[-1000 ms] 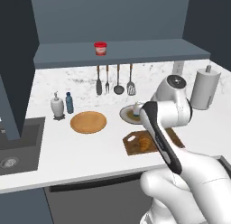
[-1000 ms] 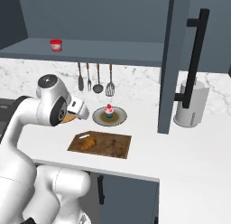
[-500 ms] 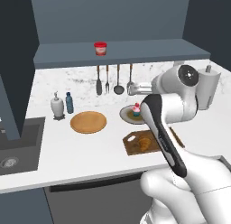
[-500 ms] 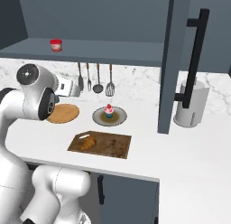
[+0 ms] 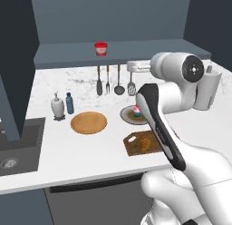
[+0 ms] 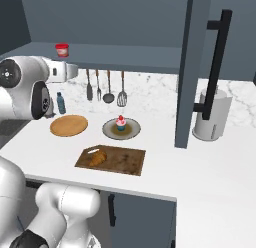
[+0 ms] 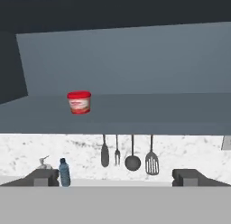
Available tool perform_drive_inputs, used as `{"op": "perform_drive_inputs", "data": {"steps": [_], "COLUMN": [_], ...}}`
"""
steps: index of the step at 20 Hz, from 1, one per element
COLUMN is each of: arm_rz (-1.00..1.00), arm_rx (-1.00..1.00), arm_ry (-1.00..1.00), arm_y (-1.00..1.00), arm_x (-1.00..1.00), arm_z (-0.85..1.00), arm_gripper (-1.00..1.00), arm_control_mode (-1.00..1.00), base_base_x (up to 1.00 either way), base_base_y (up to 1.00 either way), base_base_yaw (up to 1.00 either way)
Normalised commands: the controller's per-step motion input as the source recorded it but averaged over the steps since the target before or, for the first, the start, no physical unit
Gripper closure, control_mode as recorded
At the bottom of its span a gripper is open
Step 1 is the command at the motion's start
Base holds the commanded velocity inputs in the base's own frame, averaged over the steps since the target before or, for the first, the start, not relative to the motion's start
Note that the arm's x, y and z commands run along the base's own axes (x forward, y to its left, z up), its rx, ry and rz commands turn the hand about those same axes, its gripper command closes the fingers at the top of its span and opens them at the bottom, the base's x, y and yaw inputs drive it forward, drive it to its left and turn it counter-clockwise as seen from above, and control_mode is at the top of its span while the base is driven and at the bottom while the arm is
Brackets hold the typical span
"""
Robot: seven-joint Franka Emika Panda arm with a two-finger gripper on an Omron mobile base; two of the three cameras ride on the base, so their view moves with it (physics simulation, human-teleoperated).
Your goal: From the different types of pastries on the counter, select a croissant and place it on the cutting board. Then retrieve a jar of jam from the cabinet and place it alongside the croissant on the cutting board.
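Observation:
The jar of jam (image 5: 101,48) (image 6: 62,49) (image 7: 79,102) with its red lid stands on the cabinet's shelf ledge (image 5: 136,51). My gripper (image 5: 128,66) (image 6: 75,71) (image 7: 116,177) is raised to about shelf height, out over the counter (image 5: 90,149), and points at the back wall. It is open, with nothing between its fingers. In the hand view the jar is up and to the left, still well away. The croissant (image 5: 145,144) (image 6: 97,157) lies on the dark cutting board (image 5: 132,149) (image 6: 125,162). The pink-frosted cupcake (image 5: 136,111) (image 6: 120,123) sits on a plate behind the board.
A round tan plate (image 5: 89,122), a blue bottle (image 5: 69,103) and a soap dispenser (image 5: 56,106) stand left of the board. Utensils (image 5: 113,81) hang below the shelf. The sink (image 5: 18,142) is at the left, a paper towel roll (image 6: 212,114) and a tall cabinet door (image 6: 187,67) at the right.
The hand has risen from low over the plates and board to shelf height and turned to face the back wall. The croissant stays on the board.

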Motion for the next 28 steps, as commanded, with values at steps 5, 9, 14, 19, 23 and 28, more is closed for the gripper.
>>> {"op": "perform_drive_inputs", "data": {"steps": [5,9,14,19,23,28], "arm_rz": [0.00,0.00,0.00,0.00,0.00,0.00], "arm_rx": [-0.06,-0.09,-0.02,-0.02,0.00,0.03], "arm_ry": [-0.03,0.04,0.01,0.02,0.03,0.00], "arm_y": [0.49,0.66,0.23,0.71,0.19,-0.12], "arm_x": [0.05,0.27,0.07,0.55,0.89,0.70], "arm_z": [0.33,0.01,0.00,0.02,0.08,0.01], "arm_gripper": [-1.00,-1.00,-1.00,-1.00,-1.00,-1.00], "arm_control_mode": [-1.00,-1.00,-1.00,-1.00,-1.00,-1.00], "base_base_x": [0.00,0.00,0.00,0.00,0.00,0.00], "base_base_y": [0.00,0.00,0.00,0.00,0.00,0.00], "base_base_yaw": [0.00,0.00,0.00,0.00,0.00,0.00]}}
